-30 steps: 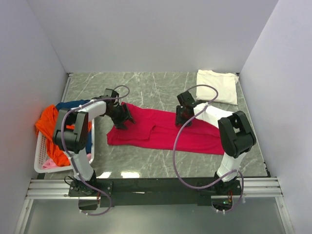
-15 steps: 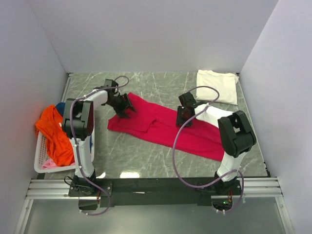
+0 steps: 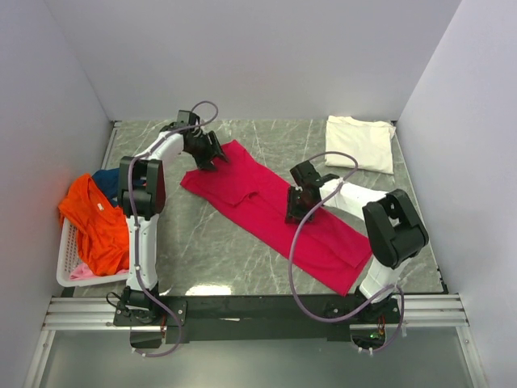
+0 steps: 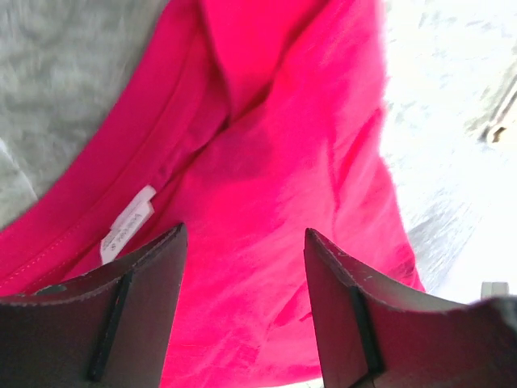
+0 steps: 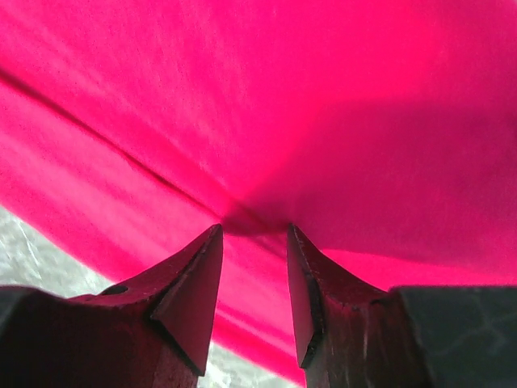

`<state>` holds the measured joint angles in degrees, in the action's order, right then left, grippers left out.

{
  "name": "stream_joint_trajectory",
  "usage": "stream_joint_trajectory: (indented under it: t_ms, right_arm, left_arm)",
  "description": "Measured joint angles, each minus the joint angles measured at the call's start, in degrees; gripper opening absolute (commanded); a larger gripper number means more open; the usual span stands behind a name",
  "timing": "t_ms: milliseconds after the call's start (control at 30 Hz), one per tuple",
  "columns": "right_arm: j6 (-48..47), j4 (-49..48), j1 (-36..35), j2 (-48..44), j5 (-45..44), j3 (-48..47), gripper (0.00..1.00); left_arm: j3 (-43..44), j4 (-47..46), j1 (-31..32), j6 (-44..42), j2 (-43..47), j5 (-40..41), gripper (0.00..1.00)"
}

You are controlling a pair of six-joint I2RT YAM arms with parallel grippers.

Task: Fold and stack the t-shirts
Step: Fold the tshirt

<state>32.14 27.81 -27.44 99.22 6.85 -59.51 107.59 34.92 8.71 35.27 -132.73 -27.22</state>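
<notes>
A crimson-pink t-shirt lies spread diagonally on the marble table, from far left to near right. My left gripper is at its far-left end, jaws wide apart over the cloth, beside the white neck label; its midpoint is on pink fabric. My right gripper is on the shirt's middle, its jaws part open with pink cloth lying flat under the tips. A cream-white t-shirt lies folded at the far right.
A white slatted basket stands at the left edge, holding an orange t-shirt, a navy one and a pale pink one. White walls close in the table on three sides.
The left gripper has moved toward the far wall, taking the shirt's left end with it. The right gripper has shifted slightly nearer. The shirt has swung from horizontal to diagonal.
</notes>
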Motion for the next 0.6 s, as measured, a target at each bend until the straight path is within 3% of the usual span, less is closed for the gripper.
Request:
stream_joint_trajectory:
  t_ms: [300, 600]
  right_arm:
    - [-0.3, 5.4, -0.3, -7.2, -4.3, -0.5, 0.45]
    - [0.3, 5.0, -0.1, -13.1, -5.3, 9.9, 0.46]
  left_arm:
    - [3.1, 0.5, 1.8, -1.3, 3.5, 2.7, 0.68]
    - [-10.8, -1.8, 6.8, -2.3, 17.2, 3.2, 0.70]
